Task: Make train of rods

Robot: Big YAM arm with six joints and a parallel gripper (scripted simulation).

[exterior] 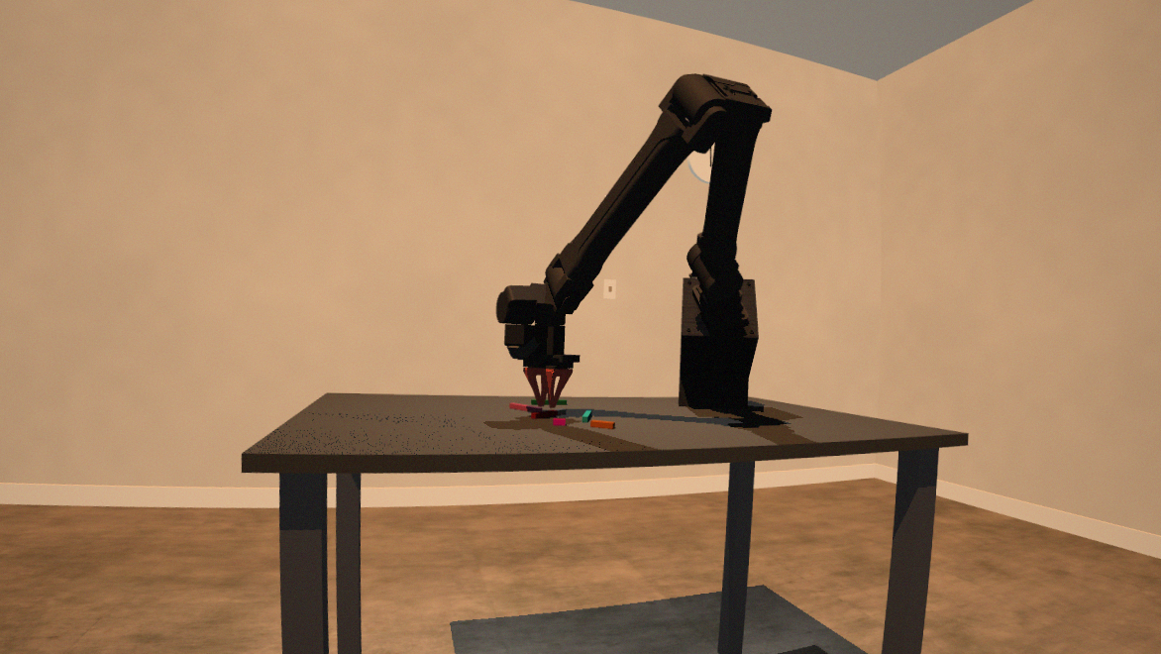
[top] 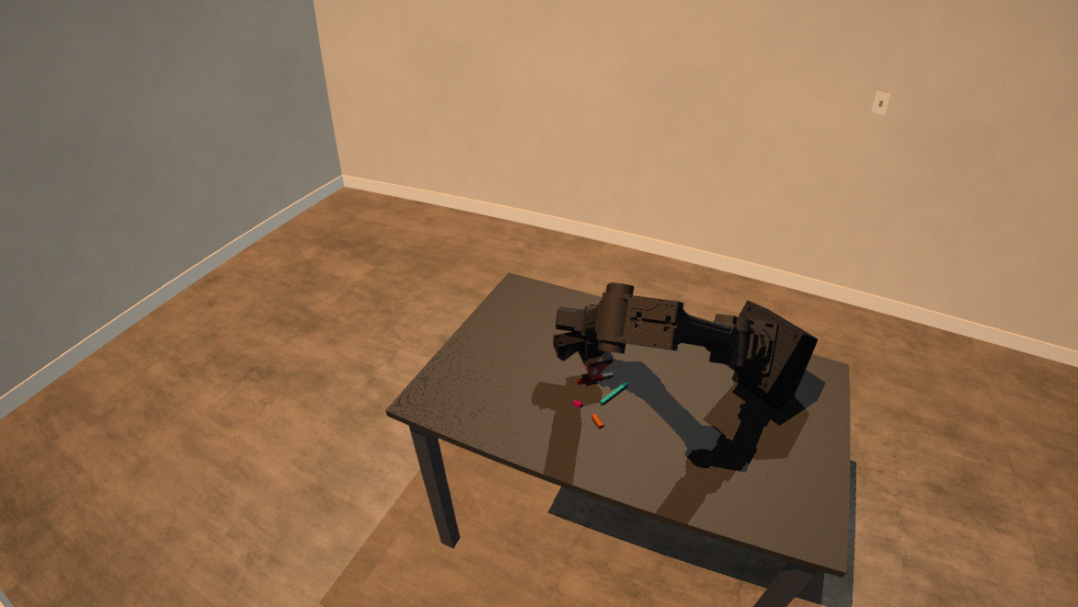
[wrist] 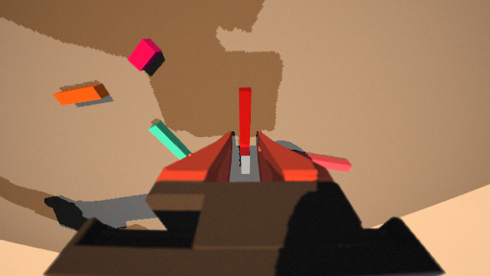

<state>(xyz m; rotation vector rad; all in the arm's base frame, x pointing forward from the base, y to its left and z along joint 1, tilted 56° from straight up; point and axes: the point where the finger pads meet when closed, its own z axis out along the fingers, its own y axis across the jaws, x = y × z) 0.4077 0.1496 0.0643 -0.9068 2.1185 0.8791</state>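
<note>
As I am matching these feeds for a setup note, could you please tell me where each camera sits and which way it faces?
Top: high beside the table, looking obliquely down; the arm and gripper show.
Exterior: low, near tabletop height, looking across the table; whole arm and gripper show.
Wrist: at the gripper, looking past its fingers to the tabletop; only gripper parts show.
Shared: all three show the turquoise rod and orange rod.
</note>
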